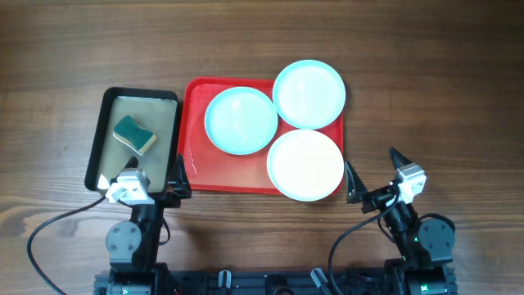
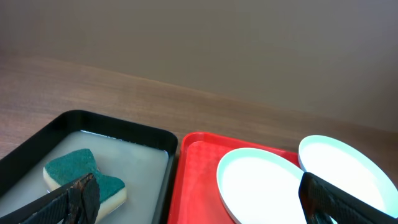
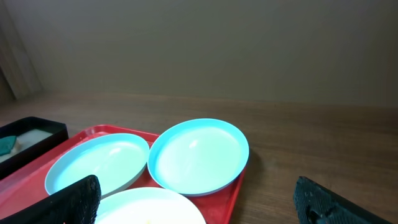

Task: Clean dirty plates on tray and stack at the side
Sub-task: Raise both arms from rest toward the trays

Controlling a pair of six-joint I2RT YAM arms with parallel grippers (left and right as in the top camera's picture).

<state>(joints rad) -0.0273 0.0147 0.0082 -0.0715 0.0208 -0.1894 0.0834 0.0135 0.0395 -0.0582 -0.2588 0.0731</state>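
Left gripper (image 1: pixel 139 174), wide open and empty at the table's near edge, has the sponge (image 1: pixel 134 133) just ahead, plates (image 1: pixel 240 120) ahead-right on the tray (image 1: pixel 201 170).

Soft even light, faint glare on the plates (image 1: pixel 241 120), wrist views dimmer.

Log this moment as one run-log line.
plates: three on red tray | sponge: in black tray | left gripper: open | right gripper: open

Dark wood table (image 1: pixel 262 33), plain beige wall (image 2: pixel 199 31) behind.
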